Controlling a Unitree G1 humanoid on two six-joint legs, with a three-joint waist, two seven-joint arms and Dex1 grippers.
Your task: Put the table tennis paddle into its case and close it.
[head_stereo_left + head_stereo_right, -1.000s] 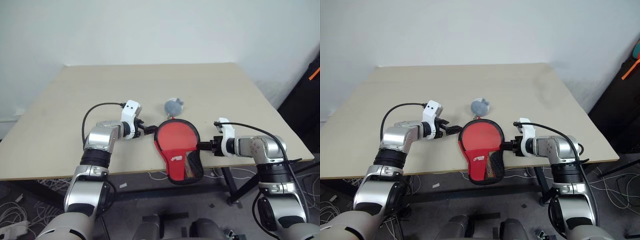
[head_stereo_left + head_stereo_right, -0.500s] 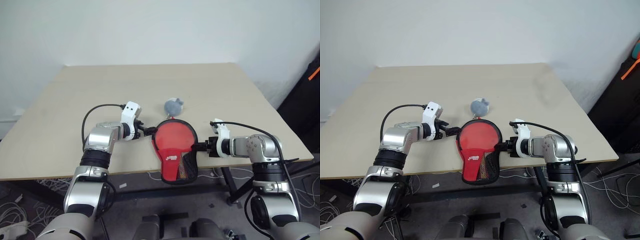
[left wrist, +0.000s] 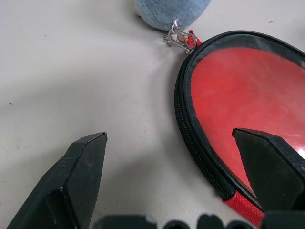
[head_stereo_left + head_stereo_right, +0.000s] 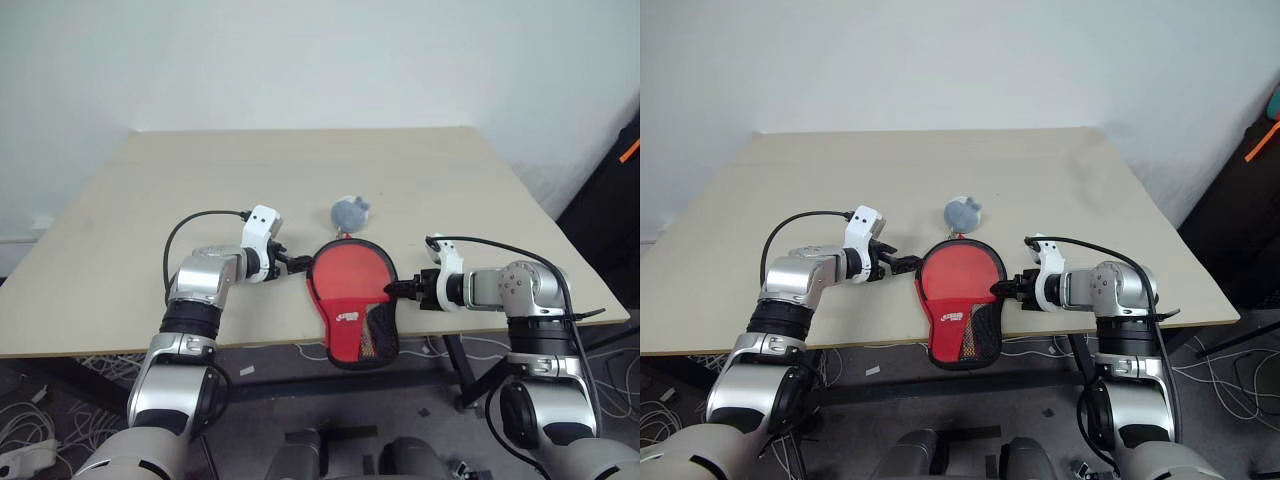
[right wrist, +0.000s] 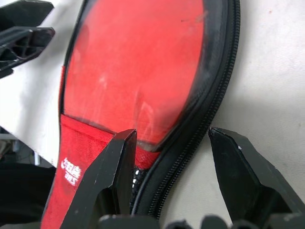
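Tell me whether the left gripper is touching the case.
Cannot tell. The left wrist view shows the left gripper open astride the case rim; no clear contact.

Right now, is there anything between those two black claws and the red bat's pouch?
Nothing visible. The left gripper, open, straddles the rim of the black zip-edged case; the right gripper straddles its opposite rim. The grey soft ball sits beyond the case.

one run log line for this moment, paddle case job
paddle: inside case, on table edge | left gripper: open, astride case rim | right gripper: open, straddling zip rim | ball: behind case
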